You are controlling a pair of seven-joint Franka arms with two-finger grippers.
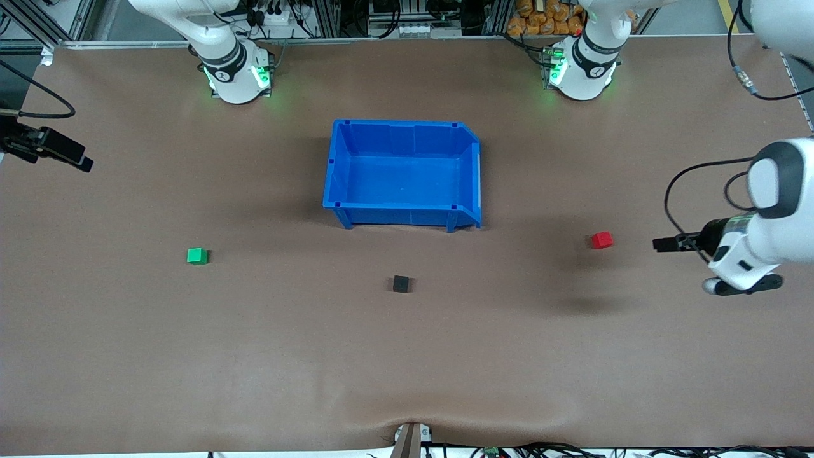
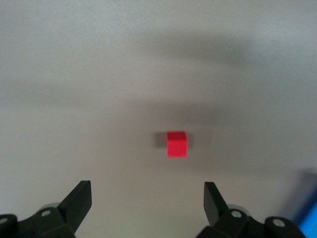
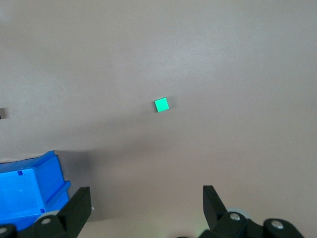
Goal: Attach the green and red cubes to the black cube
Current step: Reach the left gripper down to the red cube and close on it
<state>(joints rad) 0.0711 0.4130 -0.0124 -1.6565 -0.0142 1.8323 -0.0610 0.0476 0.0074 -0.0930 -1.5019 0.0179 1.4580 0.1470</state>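
Observation:
The black cube [image 1: 400, 284] lies on the brown table, nearer the front camera than the blue bin. The green cube [image 1: 197, 256] lies toward the right arm's end and shows in the right wrist view [image 3: 161, 104]. The red cube [image 1: 601, 240] lies toward the left arm's end and shows in the left wrist view [image 2: 177, 144]. My left gripper [image 1: 662, 243] is open and empty, high over the table on its way to the red cube, with fingers [image 2: 79, 201] wide apart. My right gripper [image 1: 81, 163] is open and empty over the table's edge at the right arm's end, well apart from the green cube.
An empty blue bin [image 1: 400, 215] stands mid-table between the two arm bases; a corner of it shows in the right wrist view [image 3: 49, 173]. Cables hang by the left arm. A small clamp [image 1: 410, 439] sits at the table's front edge.

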